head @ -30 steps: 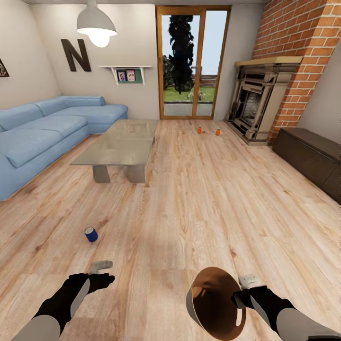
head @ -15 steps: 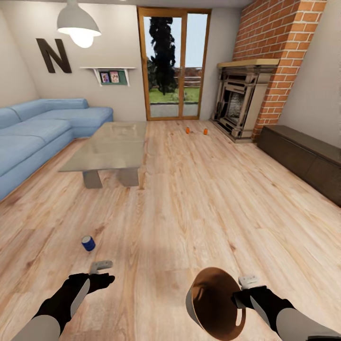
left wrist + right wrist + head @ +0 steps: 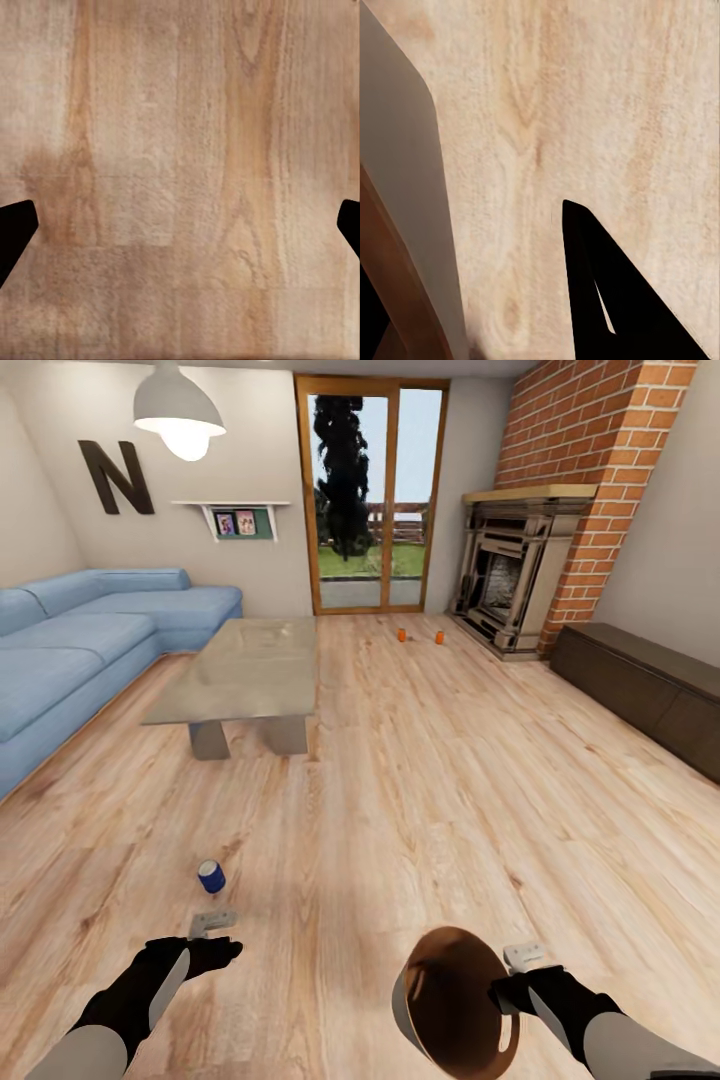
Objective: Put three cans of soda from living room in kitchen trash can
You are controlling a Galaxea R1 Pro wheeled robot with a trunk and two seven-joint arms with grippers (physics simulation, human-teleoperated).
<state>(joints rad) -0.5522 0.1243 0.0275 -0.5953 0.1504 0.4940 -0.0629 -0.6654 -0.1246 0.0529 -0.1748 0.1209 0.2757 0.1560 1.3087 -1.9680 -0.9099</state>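
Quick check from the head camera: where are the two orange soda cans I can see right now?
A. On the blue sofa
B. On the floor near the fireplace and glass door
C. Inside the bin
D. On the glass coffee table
B: both orange cans stand on the wood floor in front of the glass door, beside the fireplace.

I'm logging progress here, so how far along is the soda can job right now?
Early stage. No can is binned: the trash can, held tilted by the right gripper, shows an empty brown inside. The left gripper is open and empty. Two orange cans wait on the far floor by the fireplace; a third isn't visible.
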